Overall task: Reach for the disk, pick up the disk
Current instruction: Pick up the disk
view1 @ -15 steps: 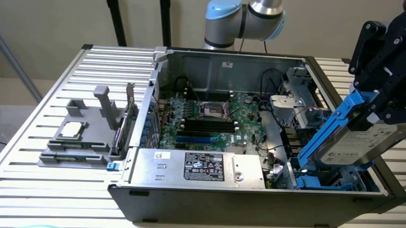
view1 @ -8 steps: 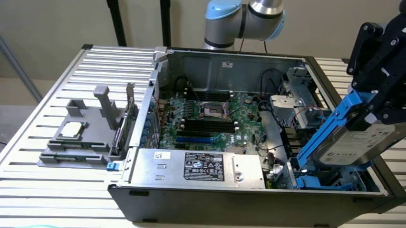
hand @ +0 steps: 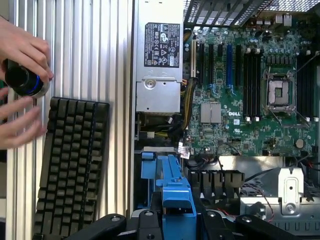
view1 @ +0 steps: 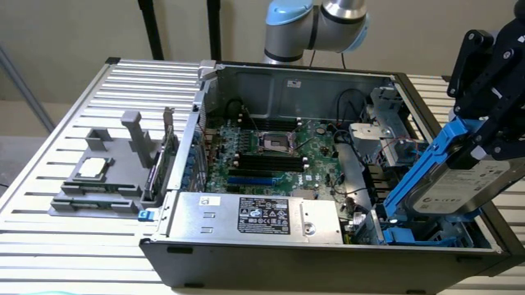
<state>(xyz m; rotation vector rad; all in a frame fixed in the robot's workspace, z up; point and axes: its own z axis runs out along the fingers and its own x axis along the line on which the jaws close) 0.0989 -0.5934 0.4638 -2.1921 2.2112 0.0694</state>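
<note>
One disk (view1: 459, 184), and your gripper (view1: 492, 132) already has it: the black fingers are clamped across the top of its blue carrier, jaws set partway, narrow enough to pinch the frame. Grip looks firm, prob. a real hold, not just contact.

Going L to R in the exterior view: grey fixture block (view1: 102, 178) w/ a small silver chip on the slatted table (view1: 49, 160), well apart from the work. Then the open PC case (view1: 328, 258), w/ the silver power supply (view1: 258, 215) near the front wall and the green motherboard (view1: 271, 153) behind it. At the exterior view's right, the disk is tilted steeply, lower end down near the blue drive bay in the case corner, upper end up in the jaws. The tilt makes sense to me: carrier prob. has to swing up out of its slot, so it comes out at an angle, not flat.

Views differ. The exterior view gives you the disk's label face, the tilt and the arm above the case. The wrist view gives you the blue carrier edge (hand: 172, 190) head-on between the finger links, plus stuff off to the side: a black keyboard (hand: 70, 165) on the table and a person's hand (hand: 22, 50) on a black knob w/ a blue ring (hand: 22, 80), apart from the case.
</note>
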